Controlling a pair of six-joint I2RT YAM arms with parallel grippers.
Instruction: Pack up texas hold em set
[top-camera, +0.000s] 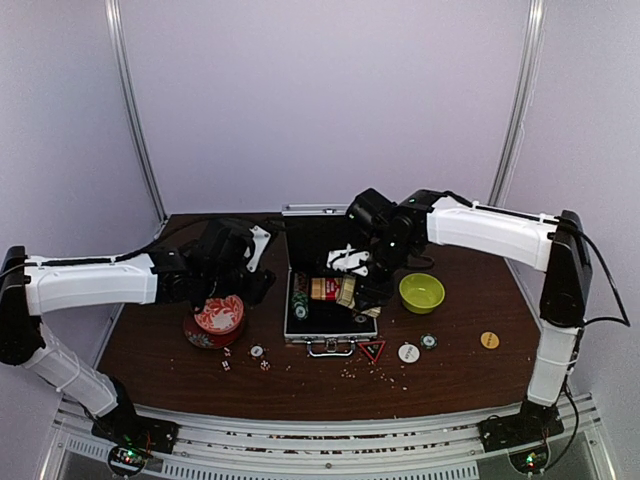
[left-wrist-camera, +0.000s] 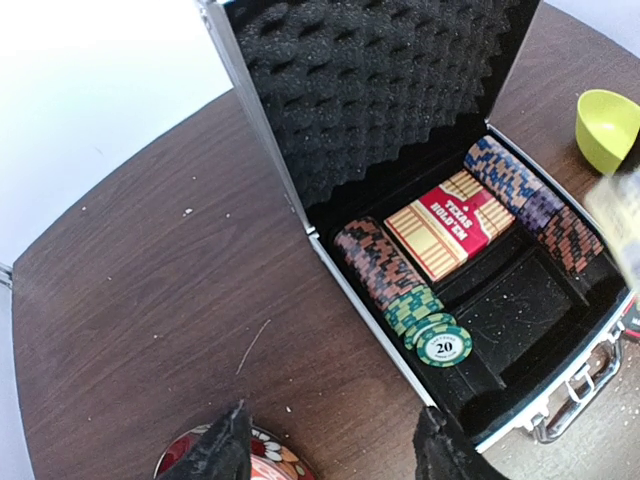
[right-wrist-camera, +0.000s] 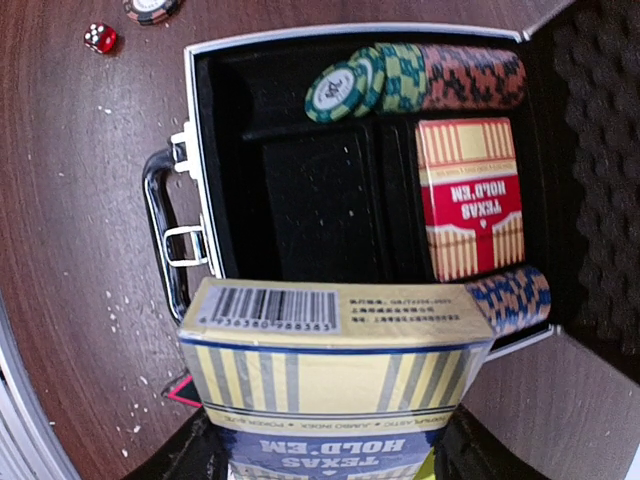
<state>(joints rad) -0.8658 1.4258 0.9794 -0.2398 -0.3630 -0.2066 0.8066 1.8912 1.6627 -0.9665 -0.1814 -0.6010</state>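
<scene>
The silver case (top-camera: 320, 338) stands open mid-table, its black foam lid upright. Inside lie a red card deck (left-wrist-camera: 450, 225), a row of striped chips (left-wrist-camera: 385, 265) along the left and another row (left-wrist-camera: 530, 195) at the far right. My right gripper (right-wrist-camera: 335, 455) hovers over the case's front, shut on a blue-and-tan card deck (right-wrist-camera: 335, 370). My left gripper (left-wrist-camera: 335, 450) is open with nothing between its fingers, left of the case and above the red tin (left-wrist-camera: 270, 465). A triangular button (top-camera: 372, 349), round buttons (top-camera: 408, 352) and small dice (top-camera: 226, 365) lie in front of the case.
A lime-green bowl (top-camera: 421, 292) sits right of the case. The round red tin (top-camera: 215, 320) with floral lid stands left of it. A yellow disc (top-camera: 489, 340) lies at the front right. A loose chip (top-camera: 257, 351) and crumbs dot the table's front.
</scene>
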